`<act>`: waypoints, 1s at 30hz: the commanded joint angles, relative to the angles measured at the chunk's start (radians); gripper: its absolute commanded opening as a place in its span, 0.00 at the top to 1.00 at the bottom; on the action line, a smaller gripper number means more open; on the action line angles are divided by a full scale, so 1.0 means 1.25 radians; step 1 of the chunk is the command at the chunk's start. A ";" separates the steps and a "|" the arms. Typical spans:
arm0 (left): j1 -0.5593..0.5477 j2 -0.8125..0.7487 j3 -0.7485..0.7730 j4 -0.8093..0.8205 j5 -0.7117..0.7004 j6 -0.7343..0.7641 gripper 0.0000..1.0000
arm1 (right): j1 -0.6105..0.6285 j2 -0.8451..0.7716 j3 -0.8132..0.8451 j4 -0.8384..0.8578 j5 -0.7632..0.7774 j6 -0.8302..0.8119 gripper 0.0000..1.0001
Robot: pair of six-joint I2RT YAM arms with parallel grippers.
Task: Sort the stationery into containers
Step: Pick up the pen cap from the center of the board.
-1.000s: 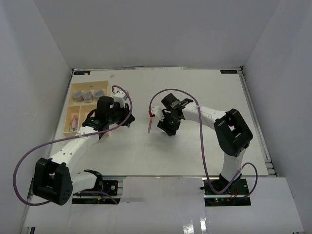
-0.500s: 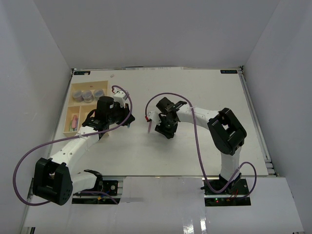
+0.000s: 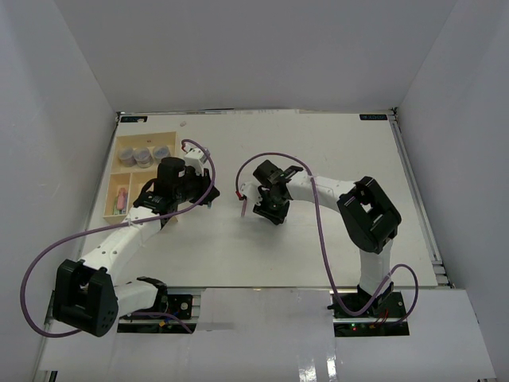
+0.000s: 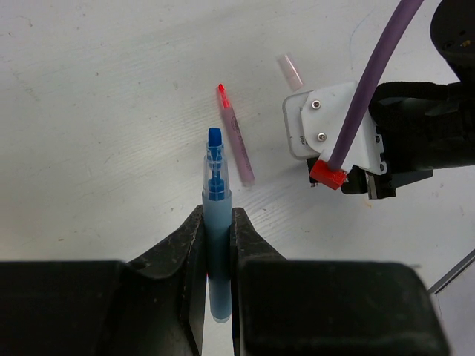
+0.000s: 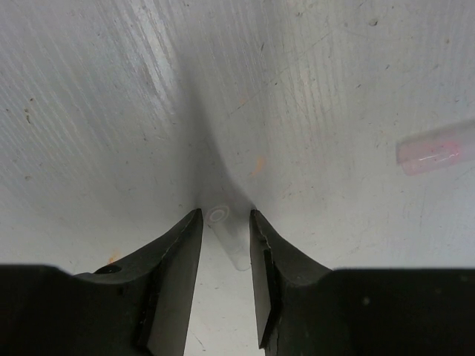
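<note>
The right claw (image 5: 225,216) straddles 1 clear cap (image 5: 236,251), a pink pen (image 5: 438,152) lying nearby.

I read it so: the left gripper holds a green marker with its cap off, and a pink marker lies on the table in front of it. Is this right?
Not fully. The marker in the left gripper is blue, not green: the left wrist view shows the blue marker clamped between the fingers, cap off. The pink marker does lie on the table in front of it.
</note>
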 commanded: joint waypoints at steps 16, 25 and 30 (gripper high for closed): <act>0.004 -0.095 0.011 0.030 0.024 0.006 1.00 | 0.003 -0.189 -0.079 0.105 -0.084 0.096 0.92; 0.004 -0.176 -0.026 0.106 0.113 0.005 1.00 | 0.003 -0.385 -0.055 0.449 -0.130 0.273 0.92; 0.004 -0.206 -0.044 0.152 0.164 0.005 1.00 | 0.004 -0.435 -0.096 0.718 -0.185 0.416 0.92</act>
